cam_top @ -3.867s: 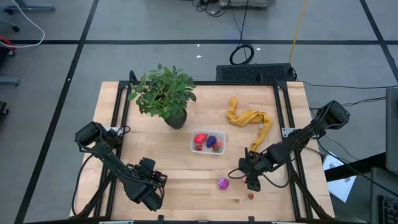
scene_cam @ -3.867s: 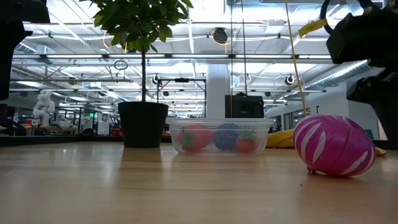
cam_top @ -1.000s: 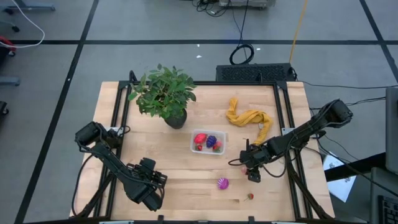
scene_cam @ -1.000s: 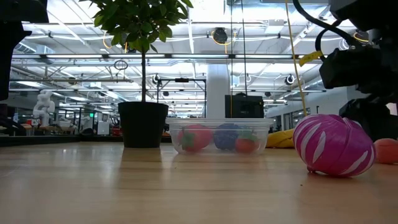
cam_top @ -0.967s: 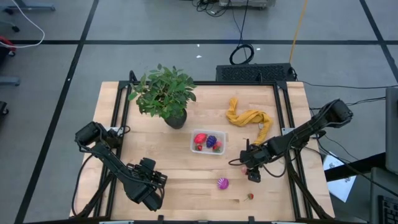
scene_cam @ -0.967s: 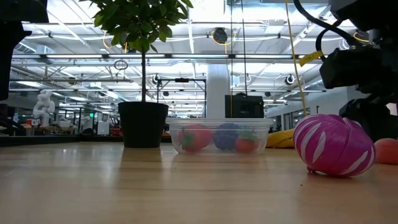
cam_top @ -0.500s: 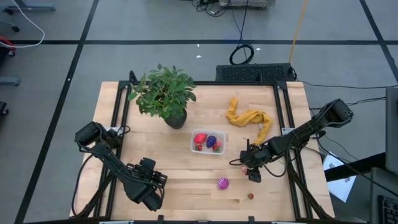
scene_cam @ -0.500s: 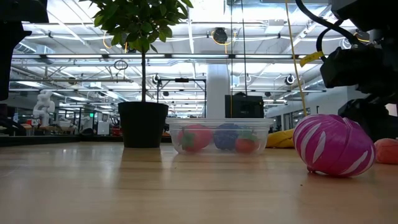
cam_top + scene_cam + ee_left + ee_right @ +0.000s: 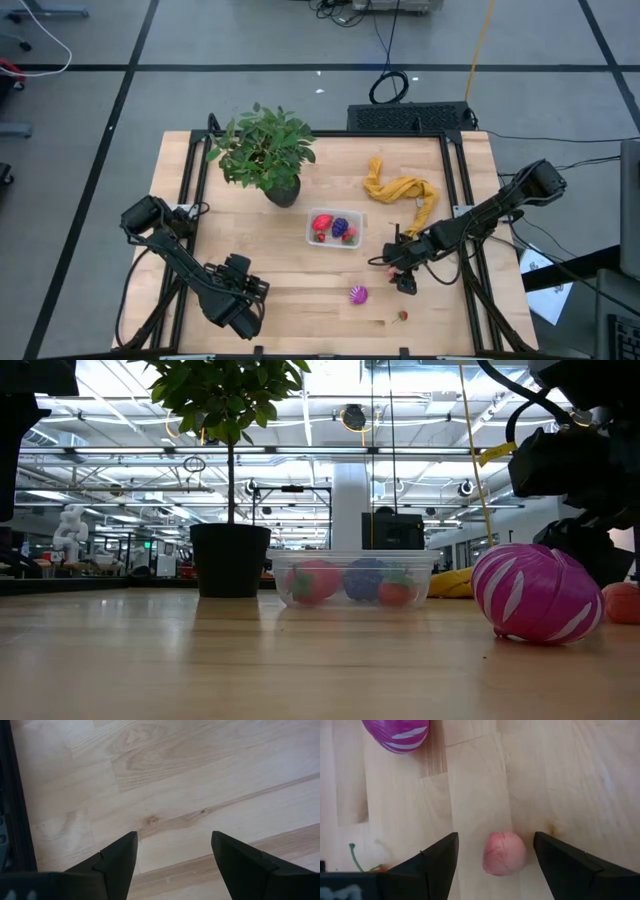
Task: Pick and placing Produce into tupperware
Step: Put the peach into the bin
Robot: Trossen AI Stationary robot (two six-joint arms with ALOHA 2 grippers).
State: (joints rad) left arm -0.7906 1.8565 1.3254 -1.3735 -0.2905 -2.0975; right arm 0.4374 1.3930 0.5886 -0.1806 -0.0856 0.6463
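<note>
The clear tupperware [image 9: 335, 229] sits mid-table with a red, a purple and a strawberry-like piece inside; the low view shows the tupperware [image 9: 350, 577] too. A pink fruit [image 9: 504, 853] lies on the wood between the open fingers of my right gripper [image 9: 495, 838], which points down at it without touching. My right gripper [image 9: 400, 272] hovers right of the tupperware. A magenta striped fruit [image 9: 358, 295] rests on the table nearer the front edge. A small strawberry [image 9: 403, 316] lies to its right. My left gripper [image 9: 172, 845] waits open at the near left.
A potted plant [image 9: 265, 152] stands at the far left of the table, and a mustard-yellow cloth [image 9: 402, 190] lies at the far right. Bare wood stretches between my left gripper [image 9: 240, 305] and the magenta fruit [image 9: 537, 593]. Black rails run along the table's sides.
My right gripper has crept slightly toward the table's left, settling over the pink fruit, with its fingers still open. The other fruits and the tupperware have stayed where they were.
</note>
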